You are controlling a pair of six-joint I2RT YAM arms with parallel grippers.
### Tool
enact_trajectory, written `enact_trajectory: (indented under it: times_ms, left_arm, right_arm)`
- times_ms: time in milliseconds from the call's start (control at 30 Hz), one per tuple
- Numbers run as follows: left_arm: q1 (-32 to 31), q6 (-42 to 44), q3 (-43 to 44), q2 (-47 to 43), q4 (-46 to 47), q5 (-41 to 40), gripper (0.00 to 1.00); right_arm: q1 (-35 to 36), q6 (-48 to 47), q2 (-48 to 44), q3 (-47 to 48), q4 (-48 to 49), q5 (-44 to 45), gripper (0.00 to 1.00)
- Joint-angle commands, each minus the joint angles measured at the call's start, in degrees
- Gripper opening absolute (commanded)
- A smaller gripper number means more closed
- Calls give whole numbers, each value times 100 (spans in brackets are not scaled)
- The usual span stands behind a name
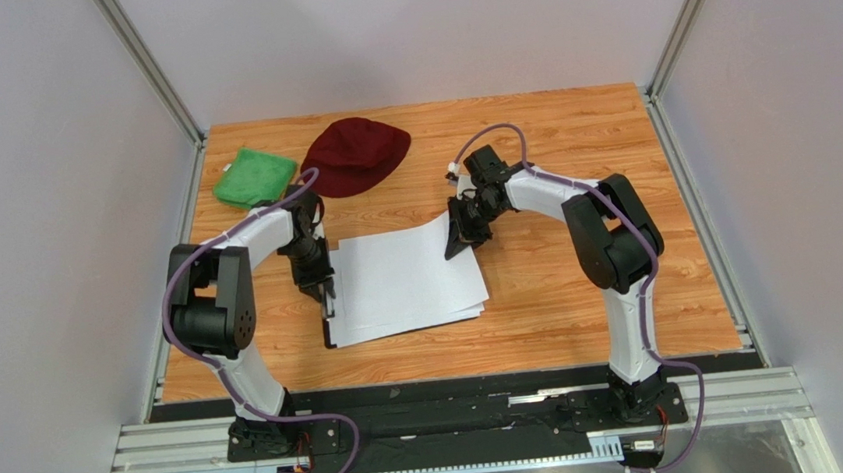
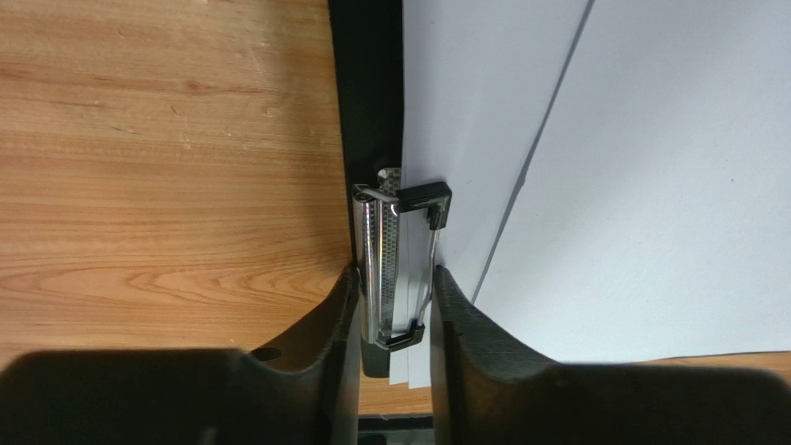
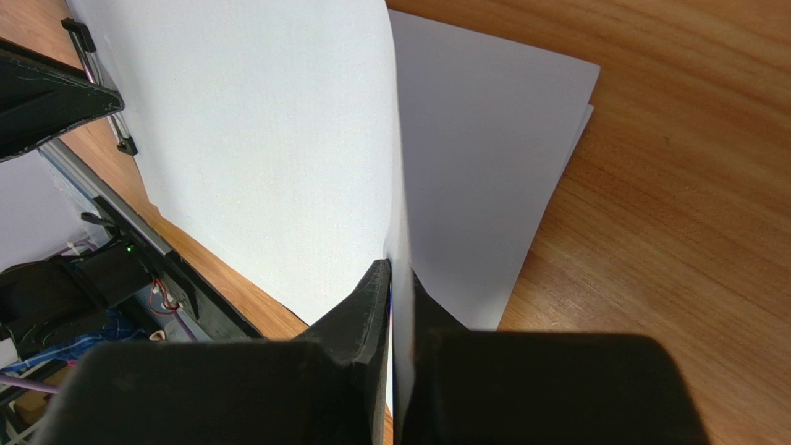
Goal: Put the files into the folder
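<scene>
The files (image 1: 407, 279) are a fanned stack of white sheets lying on the black folder (image 1: 328, 317), which shows only as a dark strip along their left edge. In the left wrist view my left gripper (image 2: 395, 273) straddles the folder's silver clip (image 2: 379, 269), with both fingers pressed against it. The sheet edges (image 2: 464, 111) reach in under the clip. My right gripper (image 1: 464, 238) is at the stack's far right corner. It is shut on the top sheet (image 3: 269, 139), whose corner curls up off the sheets below (image 3: 483, 158) and runs between the jaws (image 3: 395, 269).
A dark red cap (image 1: 356, 152) and a green cloth (image 1: 253, 176) lie at the back left of the wooden table (image 1: 585, 290). Grey walls close in both sides and the back. A metal rail (image 1: 457, 421) carries the arm bases at the near edge.
</scene>
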Motion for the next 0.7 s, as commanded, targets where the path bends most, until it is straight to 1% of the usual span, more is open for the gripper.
enact_trajectory:
  times_ms: [0, 100, 167, 200, 300, 367, 433, 467, 500, 567, 600, 667]
  left_arm:
    - [-24, 156, -3, 99, 79, -33, 15]
    - [-24, 174, -29, 3, 210, 73, 0]
    - [-24, 165, -90, -120, 290, 161, 0]
    - [-24, 156, -117, -147, 325, 248, 0]
    - [-24, 69, -240, -287, 509, 529, 0]
    - [-16, 16, -336, -419, 633, 688, 0]
    - [-16, -63, -459, -559, 826, 917, 0]
    - [-16, -98, -503, -621, 896, 978, 0]
    - [-7, -151, -547, -674, 1045, 1048, 0]
    - [-7, -186, -662, -823, 1195, 1119, 0]
    - [2, -160, -671, -841, 1257, 1206, 0]
    - [28, -195, -793, -964, 1415, 1260, 0]
  right_arm:
    - [-3, -168, 9, 156, 17, 29, 9]
    - [-3, -212, -44, 121, -1, 74, 12]
    - [23, -186, -96, 25, 43, 82, 15]
    - [67, -169, -123, -19, 121, 100, 20]
    - [137, -46, -219, -256, 323, 153, 28]
    - [155, 68, -263, -467, 517, 162, 29]
    - [164, 183, -255, -538, 588, 162, 27]
    - [164, 201, -211, -573, 632, 136, 25]
    - [164, 201, -185, -582, 623, 118, 19]
    - [164, 175, -149, -582, 606, 170, 16]
    - [164, 131, -158, -591, 606, 188, 12]
    - [164, 104, -167, -582, 553, 223, 8]
